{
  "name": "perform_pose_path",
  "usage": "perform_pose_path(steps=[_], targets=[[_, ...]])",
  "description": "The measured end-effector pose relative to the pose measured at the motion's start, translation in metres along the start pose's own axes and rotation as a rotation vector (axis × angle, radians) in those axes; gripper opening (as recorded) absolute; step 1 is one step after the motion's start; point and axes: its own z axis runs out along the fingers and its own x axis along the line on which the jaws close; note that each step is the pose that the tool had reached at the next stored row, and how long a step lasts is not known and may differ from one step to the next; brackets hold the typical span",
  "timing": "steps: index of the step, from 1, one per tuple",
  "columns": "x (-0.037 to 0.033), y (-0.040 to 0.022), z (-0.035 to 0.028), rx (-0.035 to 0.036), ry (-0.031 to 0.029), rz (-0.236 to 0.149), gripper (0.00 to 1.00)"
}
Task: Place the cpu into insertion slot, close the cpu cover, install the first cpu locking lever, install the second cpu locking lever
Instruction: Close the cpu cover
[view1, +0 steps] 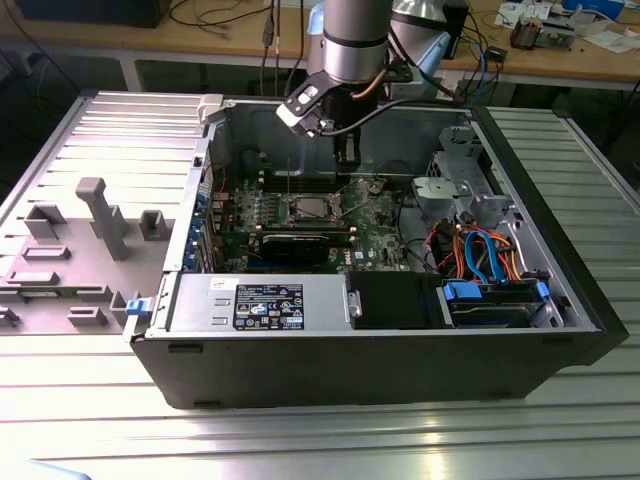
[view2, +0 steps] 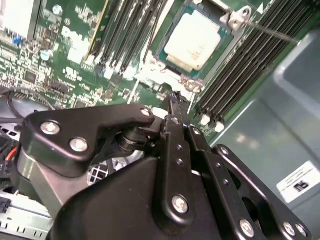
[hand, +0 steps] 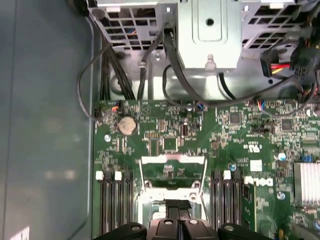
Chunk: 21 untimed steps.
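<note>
The cpu (view2: 195, 40), a flat square with a silver-grey top, lies in the insertion slot (view2: 165, 59) on the green board. In the exterior view the cpu (view1: 305, 208) sits mid-board. The cpu cover (hand: 172, 160), a thin silver frame with a square cut-out, appears lifted off the chip, just beyond my fingertips. A thin locking lever (view2: 272, 31) sticks out from the slot's corner. My gripper (view1: 347, 168) hangs just to the exterior view's right of the slot. In both wrist views the gripper (view2: 172, 102) (hand: 176, 206) looks shut and holds nothing I can see.
Long black memory slots (hand: 111, 205) flank the slot on both sides. A black graphics card (view1: 300, 243), a power supply (view1: 260, 303) and a drive cage (view1: 470, 170) with coloured cables (view1: 480, 250) crowd the case. A grey fixture (view1: 100, 215) stands outside it.
</note>
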Motion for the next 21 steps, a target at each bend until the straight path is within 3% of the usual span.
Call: perform_pose_path(steps=[3,5,8,16,21], targets=[[0.0000,0.0089,0.0002,0.0235,-0.0003,0.000,0.11],[-0.0001,0.0137,0.0004,0.0307,-0.0002,-0.001,0.11],[0.0000,0.0202,0.0007,0.0307,0.0001,-0.008,0.11],[-0.0001,0.0501,0.0023,0.0321,0.0002,-0.012,0.11],[-0.0002,0.0602,0.0045,0.0321,0.0001,-0.013,0.11]])
